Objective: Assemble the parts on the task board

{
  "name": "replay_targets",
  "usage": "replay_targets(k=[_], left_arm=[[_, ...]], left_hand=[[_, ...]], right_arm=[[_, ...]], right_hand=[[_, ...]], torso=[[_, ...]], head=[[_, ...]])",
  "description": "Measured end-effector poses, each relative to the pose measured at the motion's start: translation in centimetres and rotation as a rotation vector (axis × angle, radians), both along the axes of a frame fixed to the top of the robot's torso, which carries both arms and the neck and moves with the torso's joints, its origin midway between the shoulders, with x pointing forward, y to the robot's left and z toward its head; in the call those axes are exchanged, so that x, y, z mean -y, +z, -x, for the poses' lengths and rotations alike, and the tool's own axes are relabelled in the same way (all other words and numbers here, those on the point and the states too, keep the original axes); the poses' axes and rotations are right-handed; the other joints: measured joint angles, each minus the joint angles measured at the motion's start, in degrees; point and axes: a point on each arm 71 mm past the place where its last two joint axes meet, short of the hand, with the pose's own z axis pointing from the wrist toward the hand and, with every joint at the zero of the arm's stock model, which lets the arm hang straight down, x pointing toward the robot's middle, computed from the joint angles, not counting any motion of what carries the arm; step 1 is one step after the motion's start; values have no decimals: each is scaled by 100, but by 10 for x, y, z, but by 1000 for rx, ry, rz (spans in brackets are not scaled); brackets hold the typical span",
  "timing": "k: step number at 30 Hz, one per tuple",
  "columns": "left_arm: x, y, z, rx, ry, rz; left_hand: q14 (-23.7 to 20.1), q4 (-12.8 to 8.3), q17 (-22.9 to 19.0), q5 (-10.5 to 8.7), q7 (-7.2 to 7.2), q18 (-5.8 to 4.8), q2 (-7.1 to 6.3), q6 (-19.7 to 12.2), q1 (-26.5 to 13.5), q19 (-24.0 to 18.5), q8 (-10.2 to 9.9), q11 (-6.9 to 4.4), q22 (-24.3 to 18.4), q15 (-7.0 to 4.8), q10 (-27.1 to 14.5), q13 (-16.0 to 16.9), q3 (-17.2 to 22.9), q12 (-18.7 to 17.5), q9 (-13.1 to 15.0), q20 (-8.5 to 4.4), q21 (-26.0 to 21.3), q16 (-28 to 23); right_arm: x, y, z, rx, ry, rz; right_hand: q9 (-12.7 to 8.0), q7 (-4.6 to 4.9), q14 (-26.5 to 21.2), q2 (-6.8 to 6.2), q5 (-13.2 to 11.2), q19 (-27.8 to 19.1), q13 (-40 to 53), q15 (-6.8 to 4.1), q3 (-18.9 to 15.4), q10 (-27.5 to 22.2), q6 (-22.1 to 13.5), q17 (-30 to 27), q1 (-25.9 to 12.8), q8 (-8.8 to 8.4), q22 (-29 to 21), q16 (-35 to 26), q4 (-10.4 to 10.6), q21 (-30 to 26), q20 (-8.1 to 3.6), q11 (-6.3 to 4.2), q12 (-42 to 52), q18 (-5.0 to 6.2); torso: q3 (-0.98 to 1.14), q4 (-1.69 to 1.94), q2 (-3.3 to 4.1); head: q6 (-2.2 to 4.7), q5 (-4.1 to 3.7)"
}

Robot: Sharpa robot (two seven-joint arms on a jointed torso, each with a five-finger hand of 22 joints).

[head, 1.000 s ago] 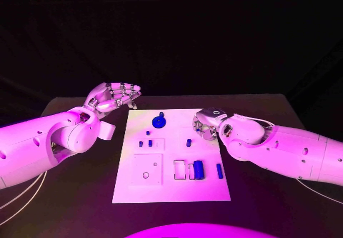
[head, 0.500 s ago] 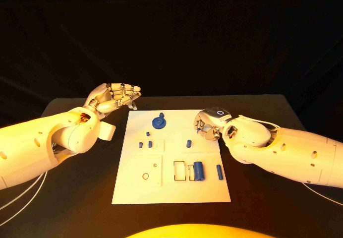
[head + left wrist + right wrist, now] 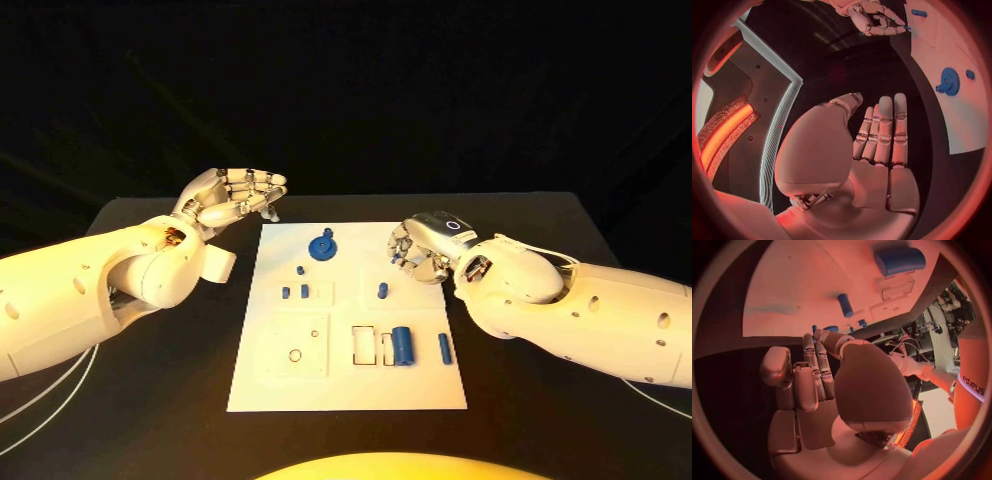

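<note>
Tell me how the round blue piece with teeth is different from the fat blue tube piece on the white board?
The gear is round, toothed, with a knob in its middle; the cylinder is long and smooth. The gear sits at the board's far end, the cylinder at the near end beside rectangular slots. Both are blue, on the task board, untouched.

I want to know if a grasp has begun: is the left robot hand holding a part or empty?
Empty. The left robot hand hovers off the task board, fingers loosely curled, nothing between them; its wrist view shows a bare palm.
</note>
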Motion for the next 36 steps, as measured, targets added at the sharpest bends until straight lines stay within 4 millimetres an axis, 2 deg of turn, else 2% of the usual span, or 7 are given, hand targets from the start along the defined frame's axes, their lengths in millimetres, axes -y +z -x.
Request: replay_targets(k=[7, 13, 21, 26, 31, 36], left_arm=[[1, 0, 0, 0, -2, 1], [3, 0, 0, -1, -5, 2], [8, -1, -1, -4, -10, 7], [11, -1, -2, -6, -14, 10], [16, -2, -3, -9, -20, 14], [20, -3, -4, -11, -26, 17]], left_hand=[[0, 0, 0, 0, 0, 0, 0, 0, 0, 0, 0, 0, 1, 0, 0, 0, 0, 0, 0, 0, 0, 0], [0, 0, 1, 0, 0, 0, 0, 0, 0, 0, 0, 0, 1, 0, 0, 0, 0, 0, 0, 0, 0, -22], [0, -15, -6, 0, 0, 0, 0, 0, 0, 0, 1, 0, 7, 0, 1, -2, 15, 0, 0, 0, 0, -22], [0, -15, -6, 0, 0, 0, 0, 0, 0, 0, 1, -1, 6, 0, 1, -4, 15, 0, 0, 0, 0, -22], [0, -15, -6, 0, 0, 0, 0, 0, 0, 0, 1, -1, 6, 0, 1, -4, 15, 1, 0, 0, 0, -22], [0, -15, -6, 0, 0, 0, 0, 0, 0, 0, 1, -1, 6, 0, 1, -4, 15, 1, 0, 0, 0, -22]], right_arm=[[-25, 4, 19, -9, 75, -77], [-59, 1, 37, -36, 160, -133], [-97, -19, 56, -103, 245, -180], [-109, -29, 61, -130, 266, -181], [-113, -36, 60, -145, 268, -165], [-117, -42, 62, -161, 272, -148]], right_hand=[[-3, -1, 0, 0, -1, 0, 1, 1, 0, 0, -1, 6, 0, -1, 5, 0, 0, 0, 0, 0, -3, 0], [6, -9, 0, -15, -2, 0, 0, 1, 16, 0, -10, 6, -15, -5, 5, -1, -16, 0, 0, 0, -6, 0], [7, -10, 0, -30, -5, 0, 0, 1, 33, 0, -10, -11, -30, -6, -11, -2, -33, 0, 0, 0, -18, 0], [11, -10, 1, -31, -6, 0, -2, 2, 34, 0, -10, -21, -30, -11, -22, -2, -34, 0, 0, -1, -19, 0], [13, -10, 1, -31, -6, -1, -5, 2, 34, 1, -11, -29, -30, -11, -22, -2, -34, 0, 0, -1, -26, 0], [12, -11, 1, -29, -16, -1, -8, 2, 34, 1, -12, -29, -28, -21, -22, -2, -34, 0, 0, -1, -27, 0]], torso=[[-2, 4, 3], [-10, -1, 3], [-27, 7, 3], [-35, 8, 4], [-36, 7, 7], [-31, 0, 8]], head=[[4, 125], [-59, 328], [-122, 581], [-176, 732], [-220, 825], [-293, 951]])
